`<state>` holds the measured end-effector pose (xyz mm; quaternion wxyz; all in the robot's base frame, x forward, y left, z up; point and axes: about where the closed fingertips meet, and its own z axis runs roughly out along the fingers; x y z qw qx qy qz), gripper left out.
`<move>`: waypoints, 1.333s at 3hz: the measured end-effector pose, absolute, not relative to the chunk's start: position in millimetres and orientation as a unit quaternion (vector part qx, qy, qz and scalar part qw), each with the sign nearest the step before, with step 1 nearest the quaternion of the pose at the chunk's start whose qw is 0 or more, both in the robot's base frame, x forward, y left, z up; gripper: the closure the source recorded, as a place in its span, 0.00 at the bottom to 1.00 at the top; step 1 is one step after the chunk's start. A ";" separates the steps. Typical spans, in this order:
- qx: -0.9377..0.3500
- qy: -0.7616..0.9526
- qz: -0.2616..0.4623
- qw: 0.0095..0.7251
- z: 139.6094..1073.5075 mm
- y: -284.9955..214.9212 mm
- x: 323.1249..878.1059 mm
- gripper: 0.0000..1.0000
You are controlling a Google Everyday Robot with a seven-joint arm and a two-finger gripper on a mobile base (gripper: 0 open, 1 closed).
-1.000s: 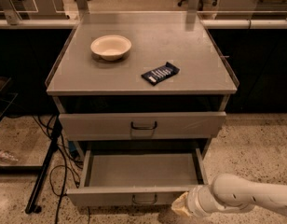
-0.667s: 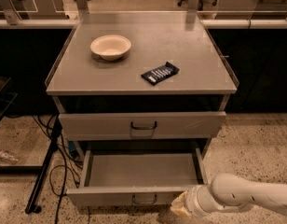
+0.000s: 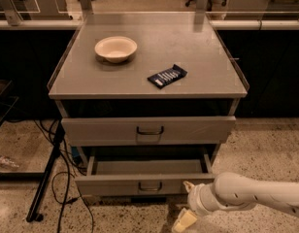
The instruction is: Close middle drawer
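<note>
The middle drawer (image 3: 115, 185) is a wide, shallow grey drawer with a small centre handle (image 3: 150, 187). It stands partly pulled out below the top drawer (image 3: 148, 129), and its bare inside shows. My gripper (image 3: 185, 203) is at the lower right, in front of the right part of the drawer's front panel. It is open and empty. The upper fingertip (image 3: 188, 184) is at the front panel, and the lower fingertip (image 3: 183, 222) is near the floor. The lowest drawer is hidden.
The cabinet top (image 3: 198, 47) holds a cream bowl (image 3: 116, 48) and a dark snack packet (image 3: 167, 76). The top drawer sticks out slightly. A black stand (image 3: 45, 178) and cables (image 3: 67, 178) are on the floor at the left. My white arm (image 3: 256, 195) comes in from the right.
The middle drawer has slid inward, so less of its inside shows. My gripper has moved up and towards the cabinet with it.
</note>
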<state>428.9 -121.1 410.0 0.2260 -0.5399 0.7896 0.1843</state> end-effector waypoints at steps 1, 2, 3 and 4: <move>-0.555 0.776 0.184 0.236 417.0 -111.2 455.4 0.14; -0.594 0.740 0.208 0.239 408.3 -82.2 506.2 0.37; -0.608 0.724 0.222 0.238 378.9 -68.3 542.7 0.35; -0.608 0.724 0.222 0.238 378.9 -68.4 542.2 0.12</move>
